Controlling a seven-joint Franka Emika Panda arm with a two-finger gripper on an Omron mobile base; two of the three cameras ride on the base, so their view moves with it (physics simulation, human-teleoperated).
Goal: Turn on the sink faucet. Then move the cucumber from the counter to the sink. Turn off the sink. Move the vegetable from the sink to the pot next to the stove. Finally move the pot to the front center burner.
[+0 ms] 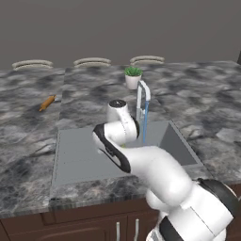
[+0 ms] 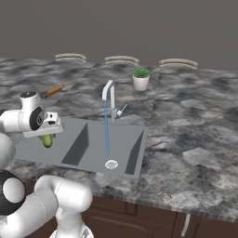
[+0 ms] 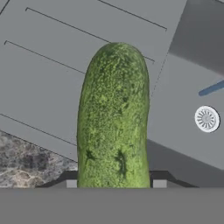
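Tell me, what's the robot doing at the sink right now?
Gripper shut on cucumber. Cucumber hanging over the sink's drainboard half, not yet set down. Faucet running into the basin. Nothing in the way.

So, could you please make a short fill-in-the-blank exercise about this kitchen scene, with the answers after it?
1. The gripper is shut on the green ____.
2. A blue stream of water runs from the sink faucet down toward the round silver ____ of the sink.
3. The cucumber hangs above the ribbed ____ half of the sink.
4. Behind the faucet on the counter stands a small potted plant in a ____ pot.

Missing words: cucumber; drain; drainboard; white
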